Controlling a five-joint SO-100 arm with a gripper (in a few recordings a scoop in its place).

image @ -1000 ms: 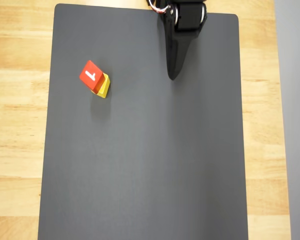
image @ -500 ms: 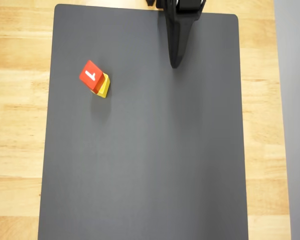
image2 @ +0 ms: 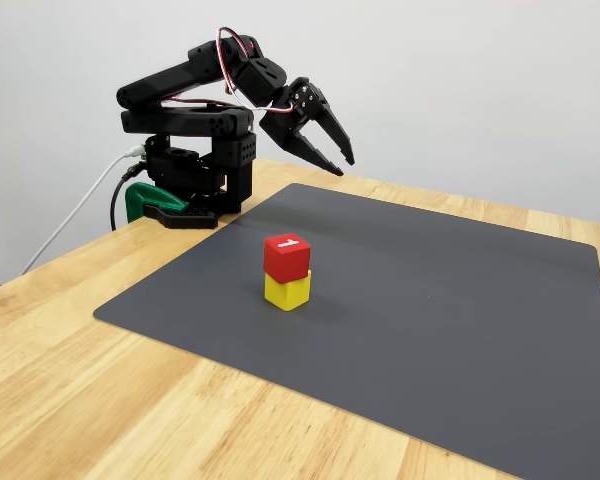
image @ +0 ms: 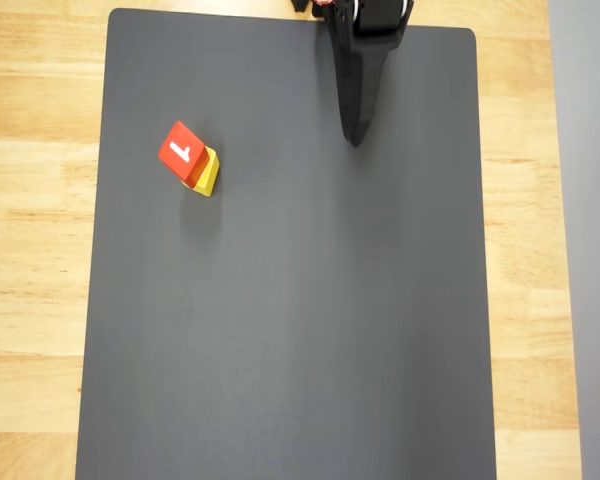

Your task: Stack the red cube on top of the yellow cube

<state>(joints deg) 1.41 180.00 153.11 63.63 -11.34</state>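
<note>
Since half a second ago my pincer (image: 355, 138) has slid a touch toward the lower right in the overhead view, its tip now sitting slightly further down the mat than before; a full second back it reached lower still and to the left. Neither cube has shifted across those frames.

From my seat the pincer (image2: 338, 160) hangs in the air above the far edge of the mat, pointing down and forward. Its two black fingers (image2: 320, 160) are parted a little at the tips in the fixed view, with nothing between them. From overhead they overlap into one dark wedge, so I read the gap off the fixed view alone.

Behind it I see the black arm (image2: 185, 75) folded back over its base, which is fixed to the tabletop edge by a green clamp (image2: 140, 200). A white cable (image2: 75, 225) runs off from the base.

Well apart from the pincer, the red cube (image2: 286, 256) rests on top of the yellow cube (image2: 287, 290), white "1" facing up. Overhead, the red cube (image: 183, 152) sits twisted and offset, leaving a strip of the yellow cube (image: 208, 174) showing at its lower right.

Both stand on the dark grey mat (image2: 450, 300), which lies on the wooden tabletop (image2: 100, 400).
</note>
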